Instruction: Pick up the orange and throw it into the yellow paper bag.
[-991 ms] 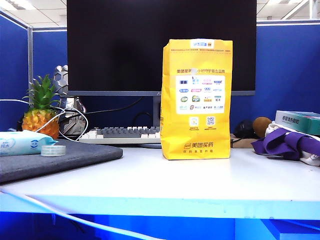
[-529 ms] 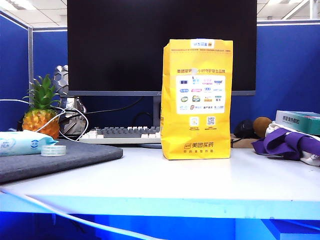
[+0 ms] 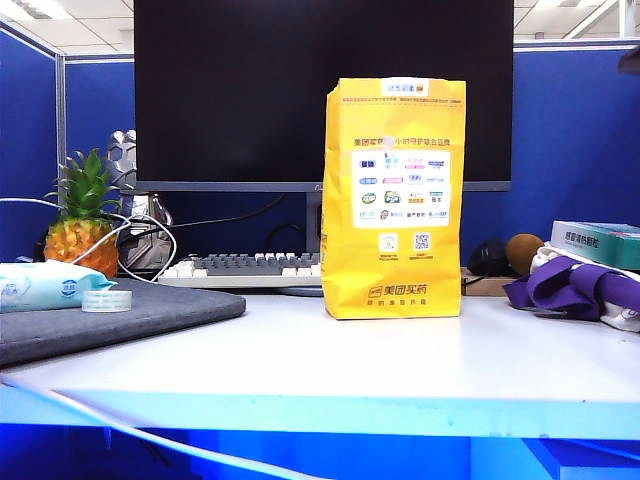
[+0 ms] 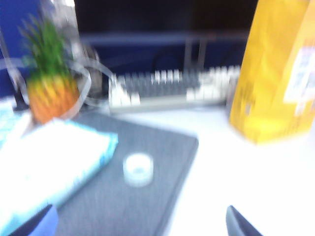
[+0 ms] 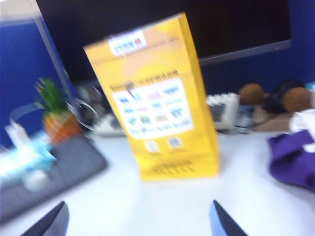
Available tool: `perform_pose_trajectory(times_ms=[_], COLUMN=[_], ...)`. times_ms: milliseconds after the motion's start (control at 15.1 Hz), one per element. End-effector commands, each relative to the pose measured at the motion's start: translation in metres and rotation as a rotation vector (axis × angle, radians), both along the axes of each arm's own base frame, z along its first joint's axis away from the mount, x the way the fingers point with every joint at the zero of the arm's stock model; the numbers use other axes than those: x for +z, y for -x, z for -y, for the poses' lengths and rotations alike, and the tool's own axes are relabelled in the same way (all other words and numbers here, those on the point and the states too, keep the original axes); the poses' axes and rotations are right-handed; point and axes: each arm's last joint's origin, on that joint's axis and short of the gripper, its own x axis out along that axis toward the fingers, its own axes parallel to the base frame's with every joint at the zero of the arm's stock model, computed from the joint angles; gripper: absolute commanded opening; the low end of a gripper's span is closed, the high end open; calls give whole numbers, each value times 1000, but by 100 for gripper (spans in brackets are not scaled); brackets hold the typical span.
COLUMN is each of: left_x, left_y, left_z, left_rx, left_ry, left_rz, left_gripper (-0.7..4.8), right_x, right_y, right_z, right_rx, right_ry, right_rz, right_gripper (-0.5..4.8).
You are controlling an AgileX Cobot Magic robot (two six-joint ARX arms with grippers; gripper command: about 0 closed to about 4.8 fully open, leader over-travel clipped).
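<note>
pineapple [image 3: 82, 212] and tape roll [image 3: 106, 300] sit at left; the yellow paper bag [image 3: 393, 198] stands upright mid-table. the orange is in no view, probably inside the bag. risk: a gripper clipping the bag would tip it, since light paper topples easily. left gripper [image 4: 140, 223] hangs near the grey mat [image 4: 128, 196], fingers apart, empty. right gripper [image 5: 138, 221] faces the bag, well back, fingers apart, empty.

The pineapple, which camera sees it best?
The exterior view: the pineapple is sharp there, green leaves up, standing at the left behind the grey mat. The left wrist view shows it whole but blurred. The right wrist view shows it small and blurred, left of the yellow paper bag.
</note>
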Motion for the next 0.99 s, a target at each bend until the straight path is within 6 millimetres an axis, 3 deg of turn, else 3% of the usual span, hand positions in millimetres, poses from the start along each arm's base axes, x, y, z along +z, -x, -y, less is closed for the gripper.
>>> perform_pose_trajectory(times_ms=[66,330,991], left_x=[-6,-8,-10], left_y=[-1,-1,-1], left_z=[0,0,0], left_rx=[-1,6,3], left_ry=[-47,30,29], left_rz=[3,-39,-61], left_gripper=[479,479,479], right_x=[-6,-11,-11], right_y=[-1,-1,-1], right_z=[2,1,1], right_rx=[-62,-45,-46], right_ry=[38,51,53], right_rz=[-64,-112,-116], right_gripper=[373,373,373])
